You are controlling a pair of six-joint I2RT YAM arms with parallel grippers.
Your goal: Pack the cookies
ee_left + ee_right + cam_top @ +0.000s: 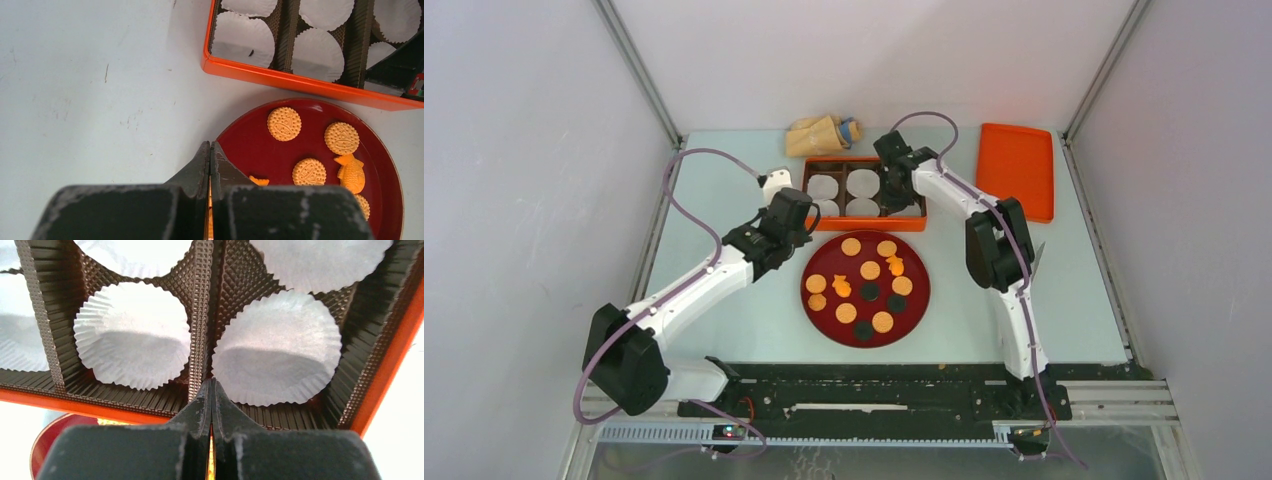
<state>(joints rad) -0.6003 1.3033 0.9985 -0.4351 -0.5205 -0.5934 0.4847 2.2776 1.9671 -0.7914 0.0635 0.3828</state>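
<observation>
Several round orange-tan cookies (pixel 870 270) lie on a red plate (pixel 816 302), along with two brighter irregular ones (pixel 841 287) and a few dark discs (pixel 870 291). The left wrist view shows round cookies (pixel 284 123) and an irregular one (pixel 351 173) on the plate (pixel 260 150). My left gripper (pixel 805 226) (pixel 210 145) is shut and hovers over the plate's upper-left rim. My right gripper (pixel 890 203) (pixel 212 383) is shut and empty. It sits over a divider in the orange box (pixel 869 225), between two white paper liners (pixel 132 335).
The box's brown ribbed insert (pixel 200 300) holds white liners (pixel 863 183) in each compartment. An orange lid (pixel 1016 170) lies at the back right. A tan bag (pixel 822 135) lies behind the box. White walls stand on both sides.
</observation>
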